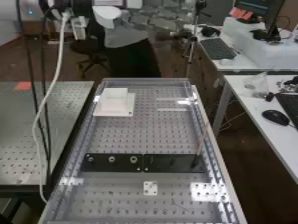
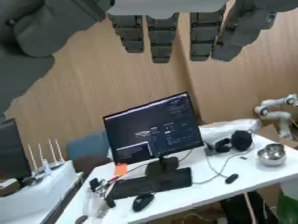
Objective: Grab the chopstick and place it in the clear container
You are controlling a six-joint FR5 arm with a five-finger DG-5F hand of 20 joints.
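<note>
The chopstick point(image 1: 201, 143) is seen ungrasped, right of centre in the high view, the fingers point(image 2: 161, 41) are spread and empty, and grasping and placement are judged outstanding.

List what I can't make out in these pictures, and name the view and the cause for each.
- Lower end of the chopstick: high view, too small against the black plate to tell what holds it.
- Rest of the arm: high view, cut off by the top edge.
- Rest of the hand: wrist view, cut off by the top edge.
- White block's far side: high view, hidden by the block itself.
</note>
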